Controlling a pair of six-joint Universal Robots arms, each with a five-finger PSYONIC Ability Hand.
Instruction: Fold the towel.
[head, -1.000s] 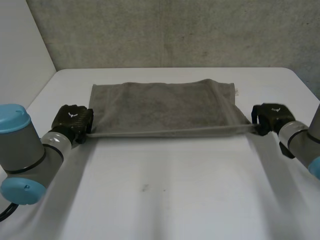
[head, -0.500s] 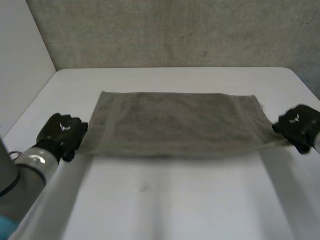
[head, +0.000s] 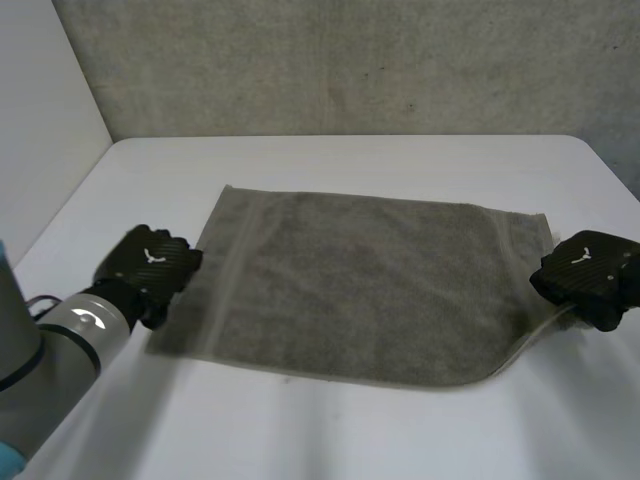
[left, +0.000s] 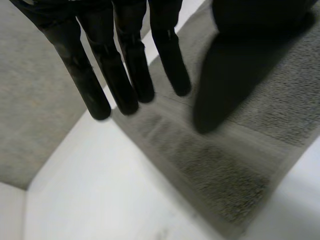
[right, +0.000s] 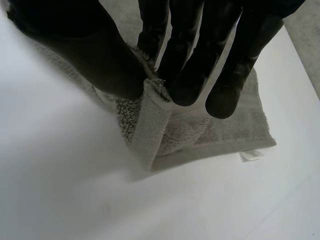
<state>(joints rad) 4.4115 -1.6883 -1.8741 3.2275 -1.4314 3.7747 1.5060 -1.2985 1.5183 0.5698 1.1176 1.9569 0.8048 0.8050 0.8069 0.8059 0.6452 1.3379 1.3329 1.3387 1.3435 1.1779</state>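
The grey towel (head: 370, 285) lies spread out on the white table (head: 330, 430). My left hand (head: 150, 262) sits by the towel's near left corner. In the left wrist view its fingers (left: 125, 75) are straight with the thumb apart, and the towel's banded edge (left: 225, 170) lies flat below them, not held. My right hand (head: 588, 275) is at the near right corner. In the right wrist view its thumb and fingers (right: 190, 50) pinch that corner of the towel (right: 200, 135), lifting it into a small fold above the table.
A grey wall (head: 330, 60) runs behind the table and a white panel (head: 40, 120) stands at the left. A small white label (right: 251, 155) sticks out from the towel's far right corner. Bare table lies in front of the towel.
The towel, held stretched between both hands, has been drawn toward the front and laid flat. My left hand has opened and let go of its corner; the right still pinches its corner.
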